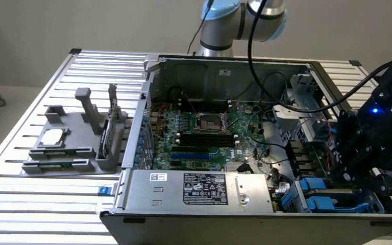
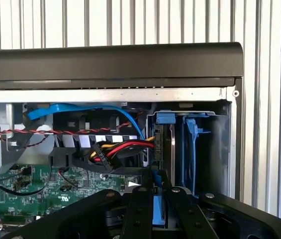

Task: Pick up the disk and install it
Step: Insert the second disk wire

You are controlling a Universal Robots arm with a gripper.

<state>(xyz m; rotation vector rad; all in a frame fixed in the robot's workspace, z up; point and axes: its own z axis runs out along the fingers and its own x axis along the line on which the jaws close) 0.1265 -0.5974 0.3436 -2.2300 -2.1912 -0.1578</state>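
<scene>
On the power-supply box (image 1: 203, 190), a white label's print is unreadable.

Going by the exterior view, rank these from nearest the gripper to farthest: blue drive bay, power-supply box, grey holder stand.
1. Blue drive bay, right by the gripper, at the case's corner on the exterior view's right.
2. Power-supply box, along the case's front edge.
3. Grey holder stand, outside the case, exterior view's left.
</scene>
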